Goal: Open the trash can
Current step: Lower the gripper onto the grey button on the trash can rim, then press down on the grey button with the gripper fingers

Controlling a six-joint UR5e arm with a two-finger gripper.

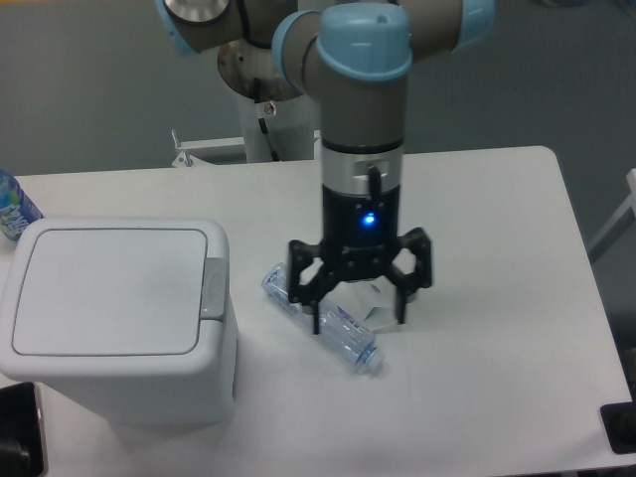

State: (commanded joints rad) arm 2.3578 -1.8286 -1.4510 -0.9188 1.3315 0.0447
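Note:
The trash can (pixel 114 318) is a large white boxy bin at the table's left front, its flat lid down and the grey push-button latch (pixel 213 289) on its right edge. My gripper (pixel 360 320) hangs to the right of it, fingers spread wide open and pointing down, with nothing held. It hovers over a clear plastic bottle (pixel 333 326) lying on the table and a crumpled clear wrapper (pixel 376 301). A gap of about a hand's width separates the gripper's left finger from the latch.
A blue-labelled bottle (pixel 12 209) stands at the far left edge behind the trash can. The arm's base mount (pixel 268 129) rises at the table's back edge. A dark object (pixel 618 427) sits at the lower right corner.

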